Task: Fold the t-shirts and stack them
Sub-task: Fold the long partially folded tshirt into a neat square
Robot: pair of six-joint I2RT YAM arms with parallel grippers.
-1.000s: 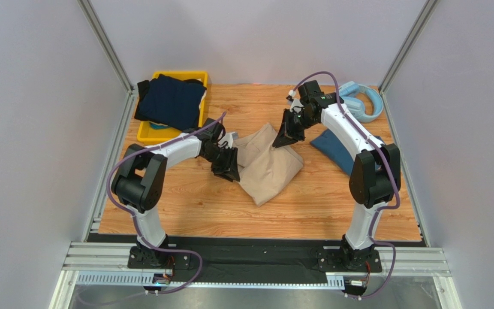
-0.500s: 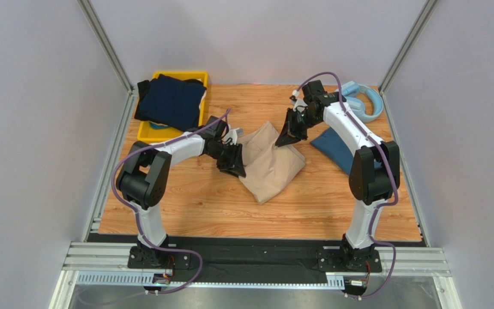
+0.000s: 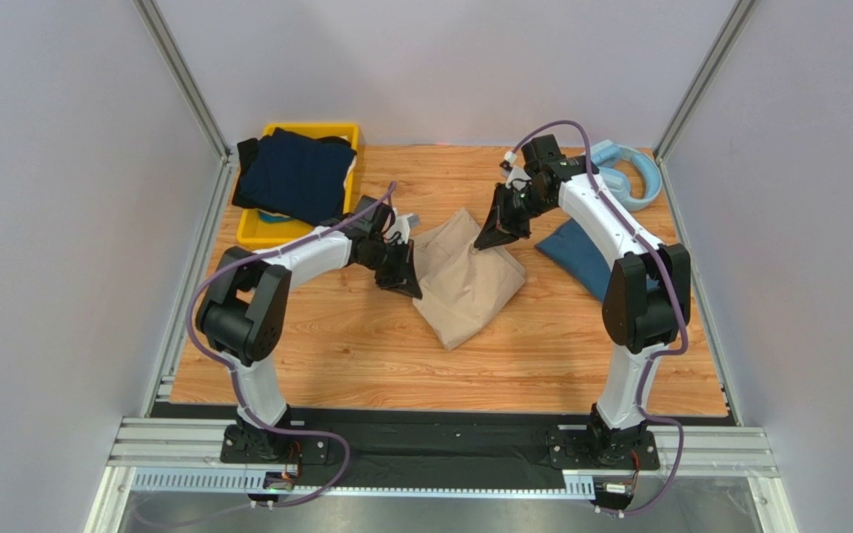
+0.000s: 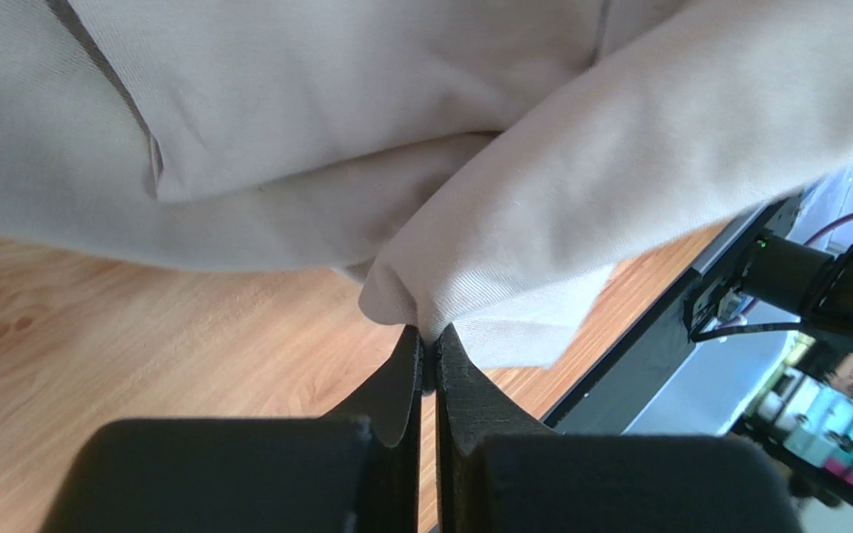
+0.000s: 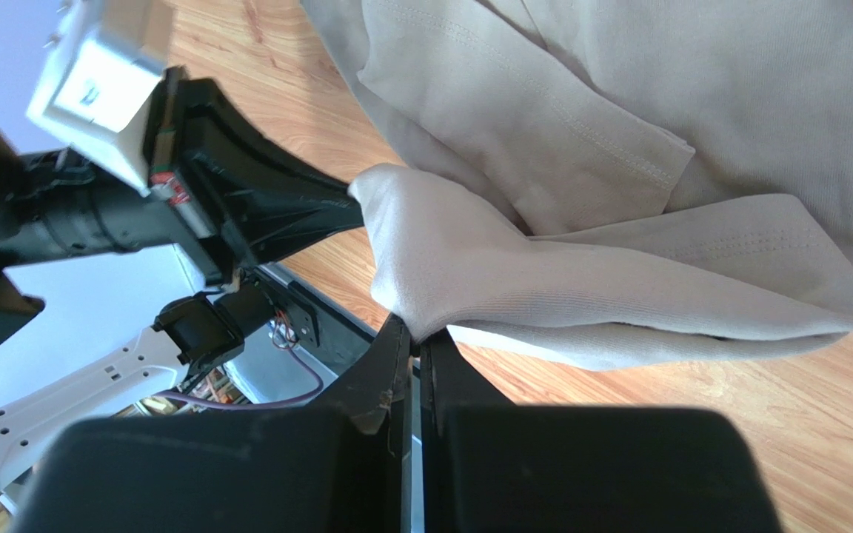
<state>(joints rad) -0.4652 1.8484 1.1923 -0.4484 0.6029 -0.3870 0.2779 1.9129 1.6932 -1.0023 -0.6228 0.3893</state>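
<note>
Table [image 3: 320, 355]: wood top, three tees spread over it, no stack yet.

Beige t-shirt [image 3: 464, 283]: biggest item, lay mid-table, bunched and doubled over itself in loose layers, not a clean fold. Both arms were on it. Seams and a hem showed in both wrist views [image 5: 642, 111], [image 4: 286, 111].

Navy t-shirt [image 3: 292, 174]: draped over the yellow bin [image 3: 251, 231] at the far left corner, roughly squared, hanging past the rim. Couldn't tell if it was properly folded.

Teal-blue t-shirt [image 3: 576, 253]: flat on the right side, partly hidden behind the right arm, close to the beige one but well apart from the navy.

Headphones [image 3: 631, 178]: light blue, far right corner, not part of the job.

Left end effector [image 3: 407, 272]: fingers together, clamped on a fold at the beige tee's left edge, clear in the left wrist view [image 4: 429, 339].

Right end effector [image 3: 494, 233]: fingers together too, pinching a fold of the same tee at its far side [image 5: 414, 333].

Progress, my read: early to middle. The beige fold was underway with both corners gripped. Left to do: finish it, deal with the teal and maybe the navy, then pile all three in one place.

Writing: none readable. No neck label or brand visible on any tee. A white box on the left arm showed in the right wrist view, no legible text.
</note>
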